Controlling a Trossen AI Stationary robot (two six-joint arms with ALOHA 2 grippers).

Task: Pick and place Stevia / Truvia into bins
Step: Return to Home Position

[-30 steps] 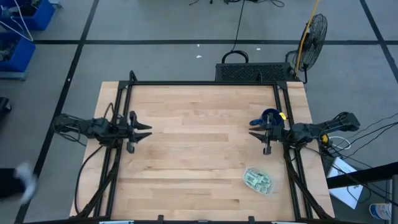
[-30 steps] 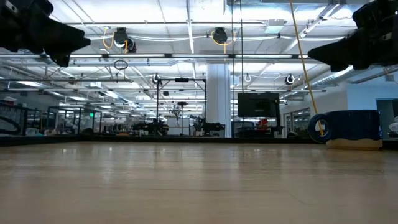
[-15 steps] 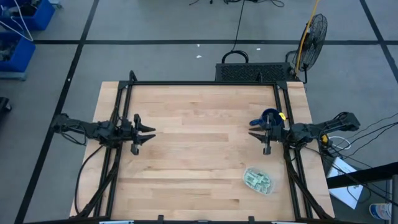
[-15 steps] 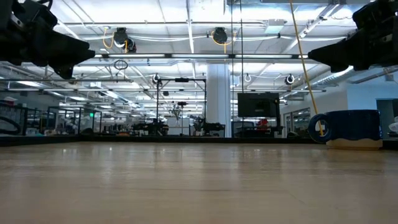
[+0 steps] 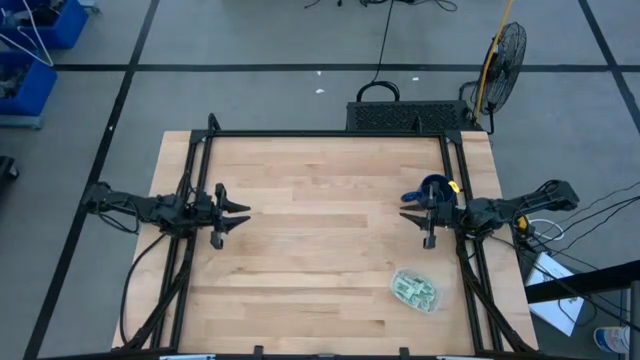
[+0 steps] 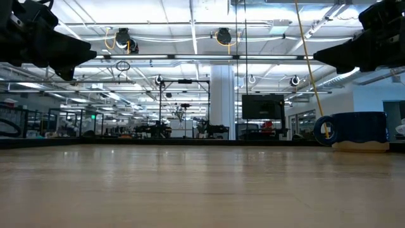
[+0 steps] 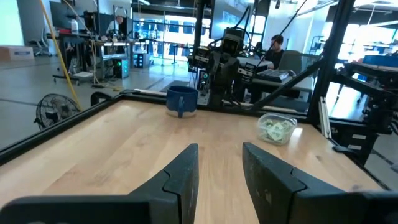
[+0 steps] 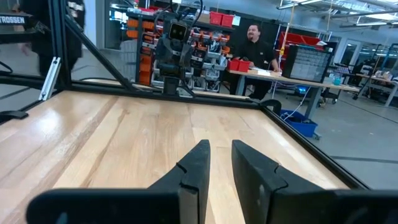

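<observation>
Both arms parked at mid-height, nothing held. Left gripper (image 5: 240, 214) hangs over the table's (image 5: 320, 180) left edge, fingers parted and empty. Right gripper (image 5: 408, 207) hangs by the right edge, fingers a little apart and also empty.

Clear container (image 5: 415, 290) sits close to the right edge, toward the lower right corner in the high view. The pale green Stevia sachets (image 5: 413, 290) are piled inside it. No loose sachets seen on the wood.

Risks, as judgement:
- The right gripper is just beside the dark blue mug (image 5: 434, 187), whose handle points the same way as the fingers. A sideways swing or a drop while homing could clip it and slide or tip it.
- The container is light and near the edge, close to the right arm's frame. A low pass could nudge it off or spill it.
- The sachets look heaped, so a bump may flick some out.
- The left arm is well apart from everything, so low risk there.
</observation>
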